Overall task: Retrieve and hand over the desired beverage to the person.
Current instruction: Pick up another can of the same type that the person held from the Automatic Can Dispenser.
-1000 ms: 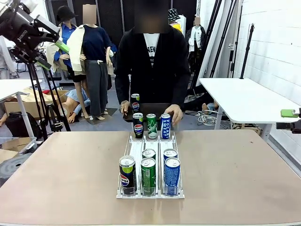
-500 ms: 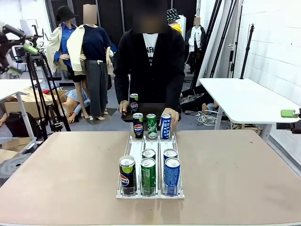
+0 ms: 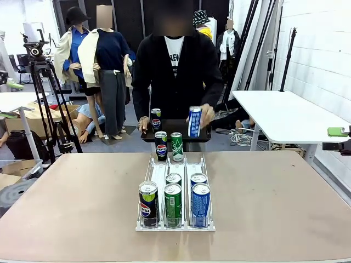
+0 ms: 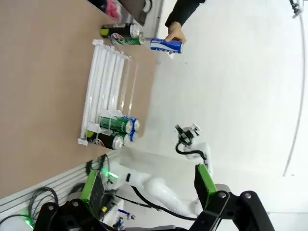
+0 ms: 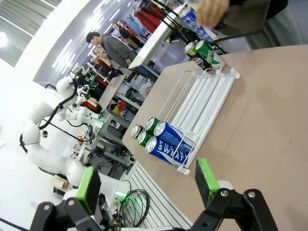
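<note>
Table (image 3: 274,208): rack (image 3: 159,172) holds five cans (image 3: 173,204); person's hand (image 3: 205,114) holds one blue can (image 3: 194,121); left end effector (image 4: 147,182), right end effector (image 5: 148,183) open.

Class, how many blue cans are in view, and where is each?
3. One blue can is held in the person's hand; the front can and the rear can stand in the rack's right lane, at its near end. None looks hidden.
</note>
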